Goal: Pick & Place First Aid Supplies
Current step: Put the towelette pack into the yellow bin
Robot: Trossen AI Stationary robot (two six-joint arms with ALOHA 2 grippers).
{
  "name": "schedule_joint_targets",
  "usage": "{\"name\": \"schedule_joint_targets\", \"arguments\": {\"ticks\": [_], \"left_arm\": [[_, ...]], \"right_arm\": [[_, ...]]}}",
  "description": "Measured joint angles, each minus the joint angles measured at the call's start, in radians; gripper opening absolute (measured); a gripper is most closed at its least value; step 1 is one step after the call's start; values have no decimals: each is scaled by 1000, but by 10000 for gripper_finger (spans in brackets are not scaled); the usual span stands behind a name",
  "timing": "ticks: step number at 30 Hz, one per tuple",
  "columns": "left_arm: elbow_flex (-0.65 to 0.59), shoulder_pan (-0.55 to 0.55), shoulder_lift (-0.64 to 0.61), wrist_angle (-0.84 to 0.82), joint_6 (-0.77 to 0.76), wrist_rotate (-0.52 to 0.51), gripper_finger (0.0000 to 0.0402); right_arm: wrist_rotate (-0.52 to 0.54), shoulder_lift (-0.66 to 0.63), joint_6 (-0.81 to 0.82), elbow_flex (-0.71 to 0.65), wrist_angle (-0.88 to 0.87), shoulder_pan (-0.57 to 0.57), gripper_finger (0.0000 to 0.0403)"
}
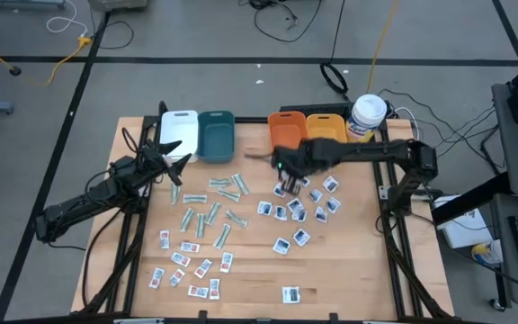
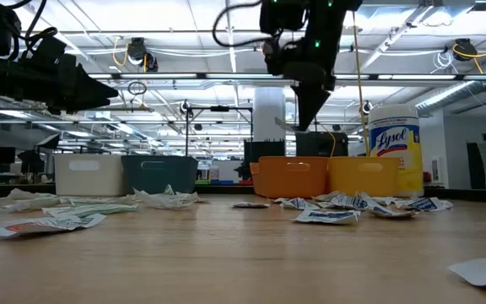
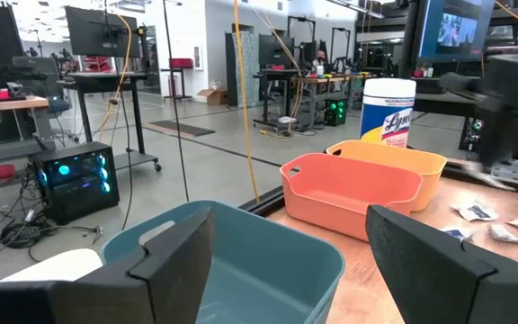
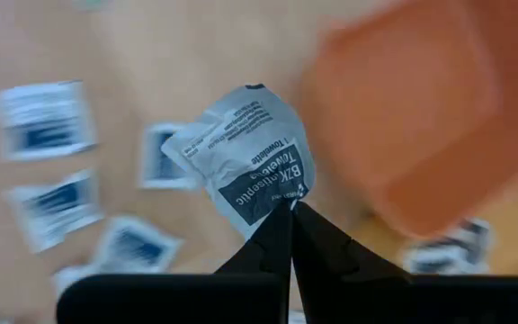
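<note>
My right gripper (image 1: 283, 183) hangs above the table just in front of the orange bin (image 1: 286, 131), shut on a white packet with dark blue print (image 4: 245, 157). Many more first aid supplies lie flat on the wood: blue-printed packets (image 1: 308, 205) under and beside this gripper, pale-green strips (image 1: 214, 202) in the middle, and red-printed packets (image 1: 185, 263) toward the near left. My left gripper (image 3: 286, 261) waits open and level at the far left, its fingers pointing over the teal bin (image 3: 241, 270). My right gripper pinches the packet by one edge (image 4: 280, 200) between its two fingertips. The fingers slant steeply down from above. The packet is lifted clear of the table and sticks out beyond the fingertips, crumpled, its printed face toward the wrist camera.
Four bins stand in a row along the far edge: white (image 1: 178, 129), teal (image 1: 216, 135), orange, and yellow (image 1: 325, 126). A white canister with a yellow label (image 1: 368, 116) stands at the far right. A single packet (image 1: 290, 293) lies near the front edge.
</note>
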Motion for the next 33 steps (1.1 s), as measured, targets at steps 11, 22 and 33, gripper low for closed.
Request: {"name": "schedule_joint_targets", "arguments": {"ticks": [11,22,33], "left_arm": [[0,0,0,0,0,0,296],[0,0,0,0,0,0,296],[0,0,0,0,0,0,296]], "right_arm": [[177,0,48,0,-85,-254,0],[231,0,7,-5,-109,-408,0],[224,0,5,-171,-85,-416,0]]}}
